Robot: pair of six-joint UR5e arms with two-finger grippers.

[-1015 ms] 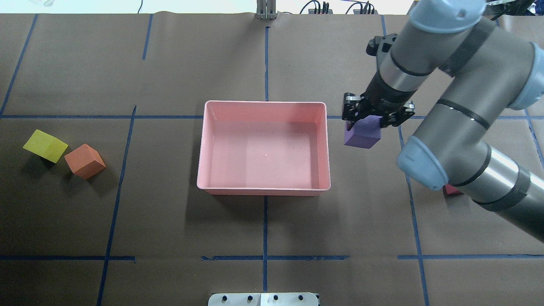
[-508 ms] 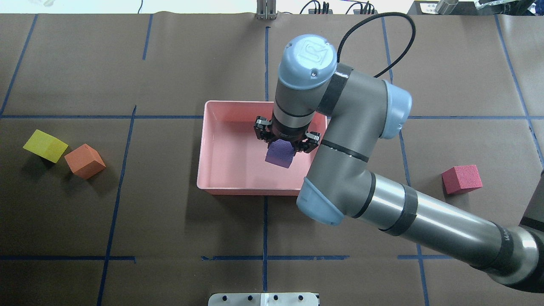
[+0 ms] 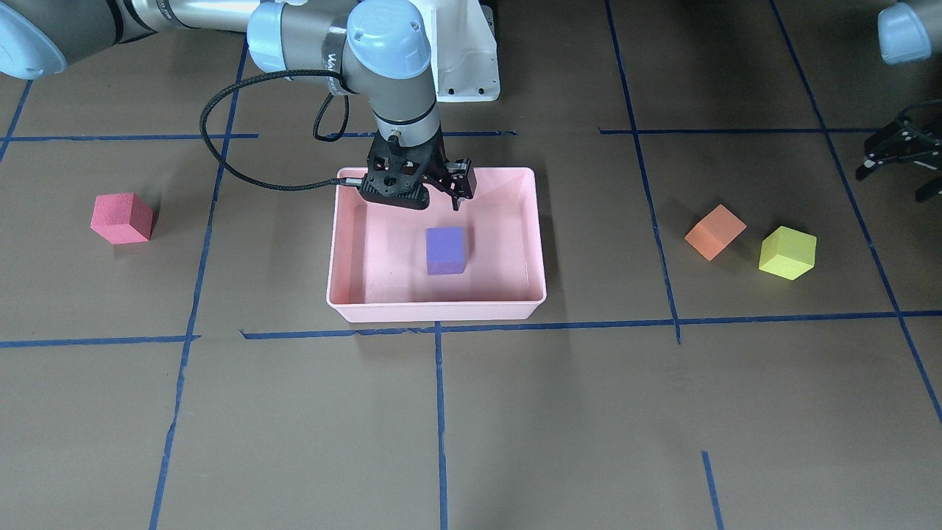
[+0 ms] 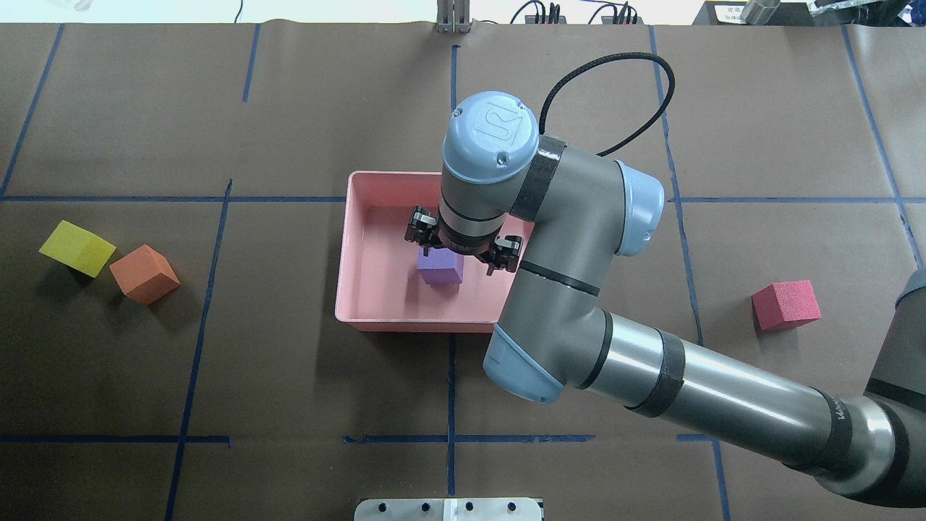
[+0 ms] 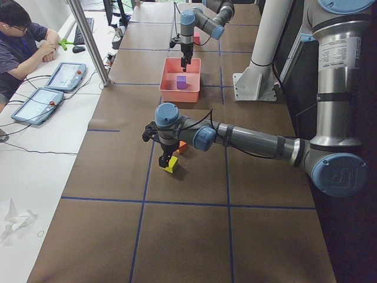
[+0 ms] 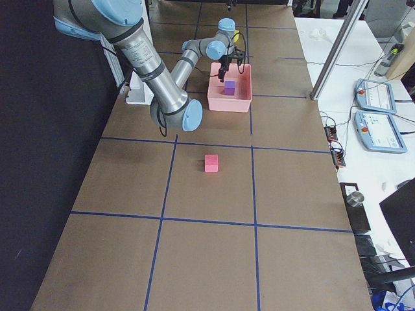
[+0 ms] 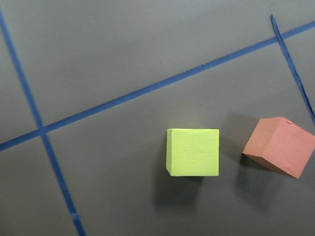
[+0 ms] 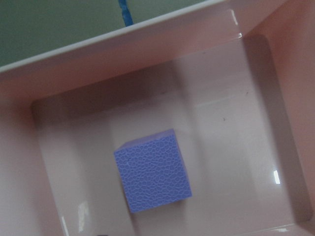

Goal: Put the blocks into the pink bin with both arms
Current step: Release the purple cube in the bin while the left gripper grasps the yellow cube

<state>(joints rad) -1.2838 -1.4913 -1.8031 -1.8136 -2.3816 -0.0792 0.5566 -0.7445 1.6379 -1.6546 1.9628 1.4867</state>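
Note:
The purple block [image 3: 445, 250] lies on the floor of the pink bin [image 3: 434, 313], also shown in the overhead view [image 4: 440, 269] and the right wrist view [image 8: 153, 169]. My right gripper [image 3: 423, 195] hangs open and empty just above it, over the bin [image 4: 346, 246]. The red block [image 4: 786, 305] sits on the table right of the bin. The yellow-green block [image 4: 77, 247] and the orange block [image 4: 145, 273] sit side by side at far left. My left gripper [image 3: 894, 173] is open and empty, high above those two; its wrist view shows both blocks [image 7: 193, 152] [image 7: 280, 146].
Brown paper with blue tape lines covers the table. The white pedestal [image 3: 464, 66] stands in front of the bin. The right arm's elbow [image 4: 528, 362] overhangs the bin's near right corner. An operator [image 5: 23, 47] sits with tablets at a side desk.
My right arm swung left with the purple block from beside the bin to over it. Its gripper opened, and the block now rests on the bin floor.

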